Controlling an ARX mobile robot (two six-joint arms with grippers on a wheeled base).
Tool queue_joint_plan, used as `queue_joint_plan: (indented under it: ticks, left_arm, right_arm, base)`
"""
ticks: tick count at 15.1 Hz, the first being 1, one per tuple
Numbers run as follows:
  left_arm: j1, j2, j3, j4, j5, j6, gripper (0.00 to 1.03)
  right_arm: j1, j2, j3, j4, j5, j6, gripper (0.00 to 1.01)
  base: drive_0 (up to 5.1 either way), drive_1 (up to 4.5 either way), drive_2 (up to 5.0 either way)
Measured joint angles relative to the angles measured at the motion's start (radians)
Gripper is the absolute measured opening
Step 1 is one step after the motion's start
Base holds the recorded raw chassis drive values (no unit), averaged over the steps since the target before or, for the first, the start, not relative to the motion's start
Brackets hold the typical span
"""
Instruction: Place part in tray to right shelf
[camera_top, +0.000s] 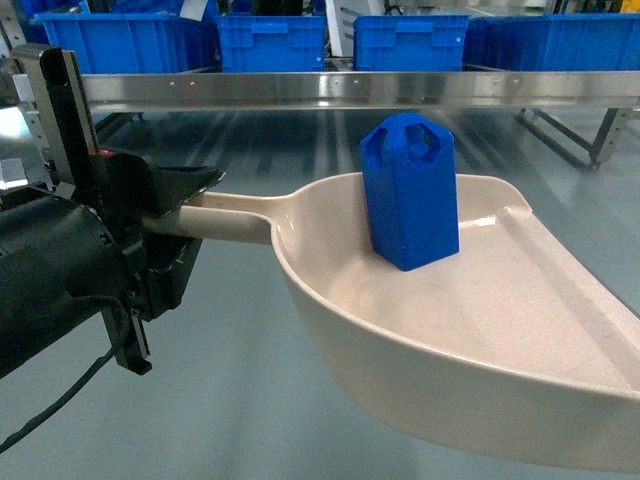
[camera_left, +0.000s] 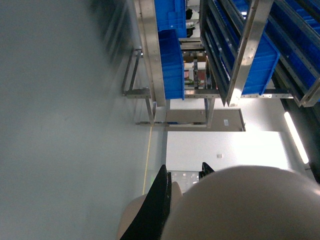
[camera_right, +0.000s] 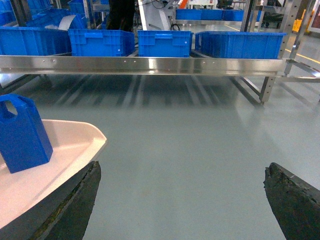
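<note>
Part (camera_top: 410, 195): bright-blue faceted prism, domed top with cut-out holes, long axis vertical, upright on tray (camera_top: 520, 330) floor near handle-side rim. Tray handle points left. Left gripper (camera_top: 175, 215) clenched on handle. Right gripper (camera_right: 182, 200) fingers spread, grasping nothing.

Left gripper (camera_top: 175, 215): matte black angular body, black cable trailing beneath, silver perforated bracket behind. Right gripper's worn black rubbery fingertips (camera_right: 295, 200) show scuffed edges.
</note>
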Motion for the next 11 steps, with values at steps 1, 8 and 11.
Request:
queue_joint_plan:
  ticks: [1, 8, 11]
  left_arm:
    - [0.0, 0.0, 0.0, 0.0, 0.0, 0.0, 0.13]
    - [0.0, -0.001, 0.0, 0.001, 0.002, 0.0, 0.13]
    - [0.0, -0.001, 0.0, 0.0, 0.0, 0.002, 0.13]
  right_arm:
    - [0.0, 0.0, 0.0, 0.0, 0.0, 0.0, 0.98]
    - [0.0, 0.0, 0.0, 0.003, 0.0, 0.0, 0.98]
    - [0.0, 0.0, 0.0, 0.0, 0.0, 0.0, 0.98]
  base:
    - [-1.0, -0.98, -1.0]
    - [-1.0, -0.98, -1.0]
    - [-1.0, -0.98, -1.0]
